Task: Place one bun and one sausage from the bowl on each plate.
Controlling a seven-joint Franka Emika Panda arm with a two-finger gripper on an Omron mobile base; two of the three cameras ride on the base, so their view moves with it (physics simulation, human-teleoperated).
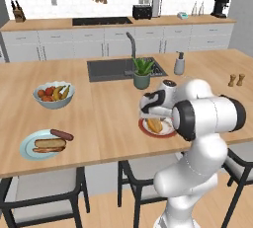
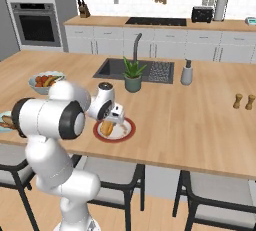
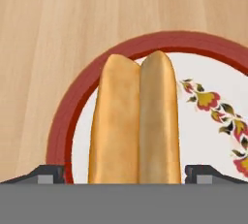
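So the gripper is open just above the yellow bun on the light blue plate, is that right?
Not quite. The plate under the open gripper is the white one with the red rim, not the light blue one; the hand view shows the yellow-orange bun lying on it. The blue plate sits further left on the counter, in the left base view.
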